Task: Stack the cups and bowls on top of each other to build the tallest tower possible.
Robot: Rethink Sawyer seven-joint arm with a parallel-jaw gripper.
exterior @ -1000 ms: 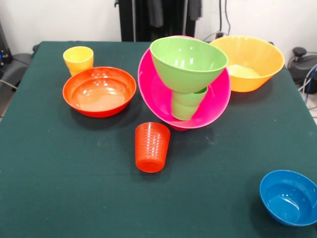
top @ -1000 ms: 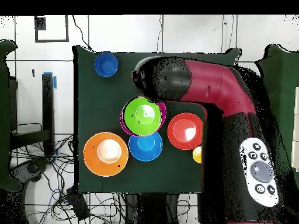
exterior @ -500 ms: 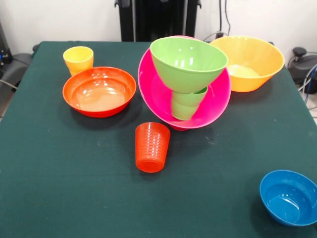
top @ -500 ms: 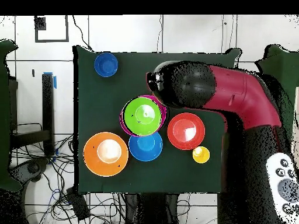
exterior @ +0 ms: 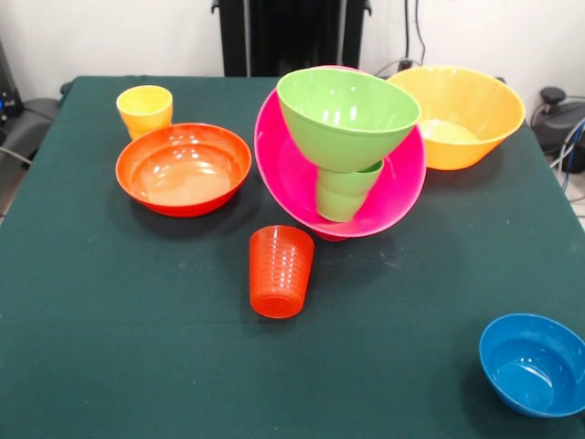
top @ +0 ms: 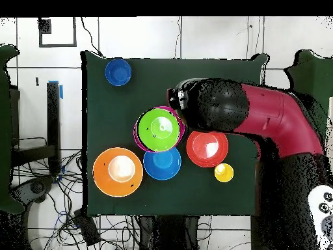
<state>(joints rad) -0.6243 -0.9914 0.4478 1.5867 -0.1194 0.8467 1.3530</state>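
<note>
Pink glossy plastic, the large bowl (exterior: 366, 197) sits tilted mid-table, holding a light green tumbler (exterior: 345, 192) with the lime green bowl (exterior: 345, 114) perched on top: a tower of three so far. Orange-red ribbed cup (exterior: 280, 271), yellow cup (exterior: 144, 109) and the other bowls wait loose. I cannot tell the gripper's state; only the arm (top: 250, 114) shows.

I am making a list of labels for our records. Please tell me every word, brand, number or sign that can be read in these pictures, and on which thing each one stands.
No text can be read in either view.
The cups and bowls, such as the ribbed orange-red cup and the large pink bowl, are plain.
The round buttons on the arm's pale panel carry marks too small to read.
</note>
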